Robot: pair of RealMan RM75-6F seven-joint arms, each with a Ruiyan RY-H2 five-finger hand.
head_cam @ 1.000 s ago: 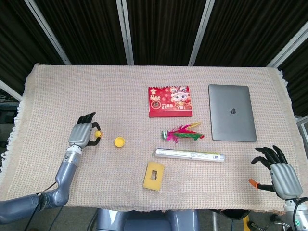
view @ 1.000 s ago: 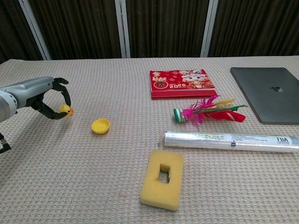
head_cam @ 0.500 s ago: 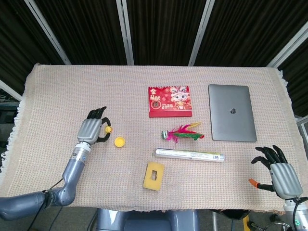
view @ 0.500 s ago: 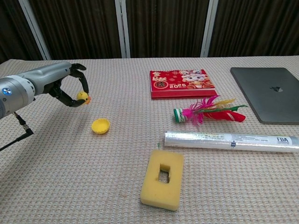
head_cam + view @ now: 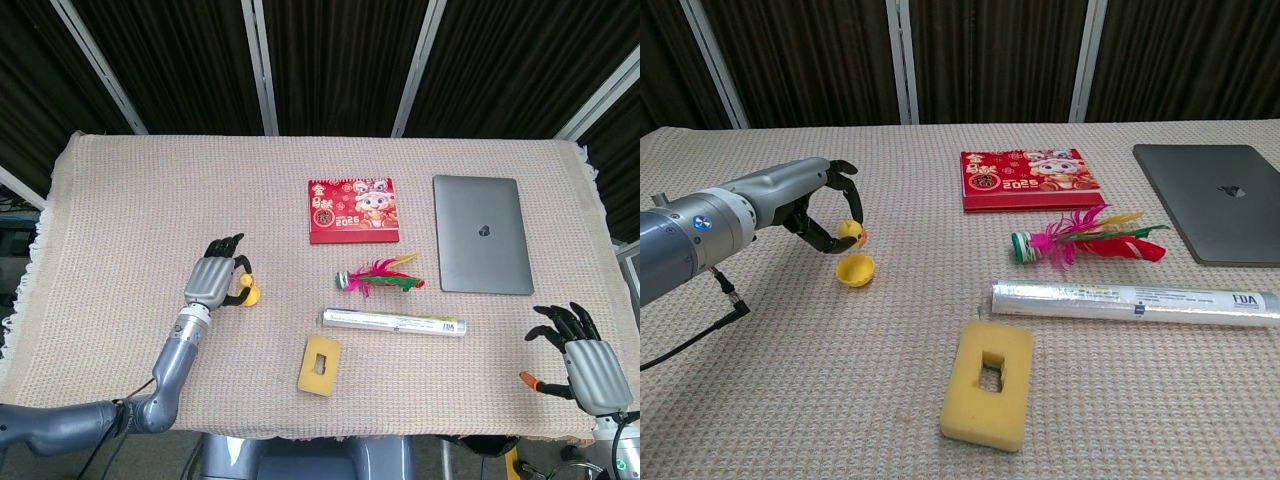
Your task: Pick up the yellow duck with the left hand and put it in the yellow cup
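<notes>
The left hand (image 5: pixel 820 208), a grey metal hand with dark fingers (image 5: pixel 847 193), pinches the small yellow rubber duck (image 5: pixel 851 233) between its thumb and curled fingers, and carries it clear of the woven beige worktop (image 5: pixel 790 400). In the chest view the duck hangs just above the low, shallow yellow plastic cup (image 5: pixel 855 269), at its back rim; in the head view the duck (image 5: pixel 247 289) covers only the cup's back edge, so duck and cup read as one yellow patch there. The step in hand looks like the end of the carry, with the placing not yet done. The next move seems to call for a small shift toward the cup's middle, a short lowering, and then a spreading of the fingers so the duck drops inside and not on the rim; the cup is shallow and light, so a nudge from the fingers could tip or push it. The right hand (image 5: pixel 582 358) rests at the far near corner of the worktop, its fingers spread and holding nothing, well apart from the silver foil roll (image 5: pixel 1135 300) and the yellow sponge block with a rectangular hole (image 5: pixel 988 383).
</notes>
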